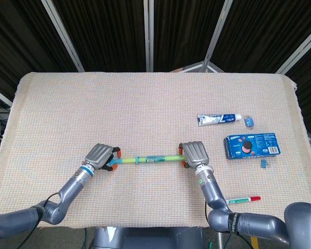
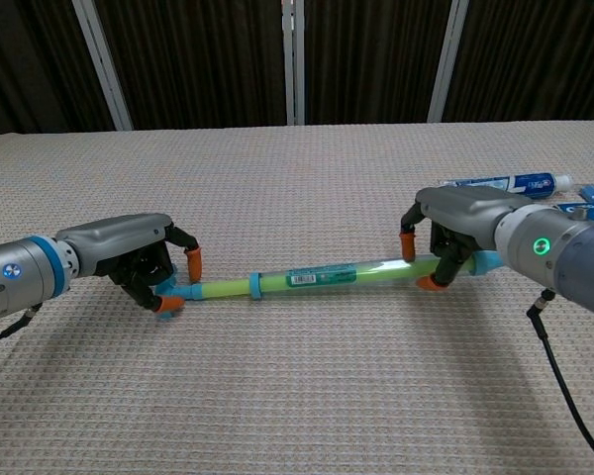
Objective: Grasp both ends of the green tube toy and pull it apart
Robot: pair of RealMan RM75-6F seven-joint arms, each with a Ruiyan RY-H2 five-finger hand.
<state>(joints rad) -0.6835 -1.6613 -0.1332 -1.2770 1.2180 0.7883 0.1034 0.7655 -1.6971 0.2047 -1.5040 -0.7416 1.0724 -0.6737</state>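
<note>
The green tube toy (image 1: pixel 147 158) (image 2: pixel 307 277) lies across the table's front middle, a thin green tube with blue ends and a blue collar. My left hand (image 1: pixel 100 155) (image 2: pixel 134 262) curls around its left blue end, orange fingertips (image 2: pixel 191 263) closing on it. At the tube's other end my right hand (image 1: pixel 194 153) (image 2: pixel 455 228) grips it, and the blue cap (image 2: pixel 487 261) sticks out past the fingers. The right end is lifted slightly off the cloth.
A toothpaste tube (image 1: pixel 218 119) and a small blue piece (image 1: pixel 249 122) lie at the right. A blue cookie box (image 1: pixel 251 144) sits in front of them. A red and green marker (image 1: pixel 243 199) lies near the front edge.
</note>
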